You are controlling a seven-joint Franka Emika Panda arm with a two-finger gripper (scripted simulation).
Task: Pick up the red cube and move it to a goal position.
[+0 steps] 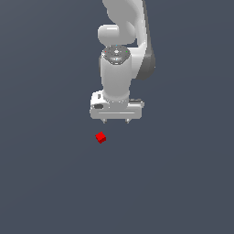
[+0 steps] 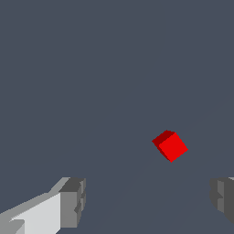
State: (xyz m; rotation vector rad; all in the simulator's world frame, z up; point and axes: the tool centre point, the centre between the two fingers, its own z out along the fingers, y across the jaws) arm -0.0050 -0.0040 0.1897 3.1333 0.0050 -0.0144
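Exterior view: tool spread, holding nothing | cube apart from it on table, untouched | step: approach | next: centre over cube, descend, close.

Bright red cube, white end effector, slate-grey ground.

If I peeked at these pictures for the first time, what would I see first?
Your eye would jump to the red cube, the one bright spot on the plain dark grey floor, turned a bit cornerwise. Next comes the big white robot arm reaching down from the top of the exterior view. Its gripper is open, and the cube lies apart from it, lower in that view and a little toward the exterior view's left.
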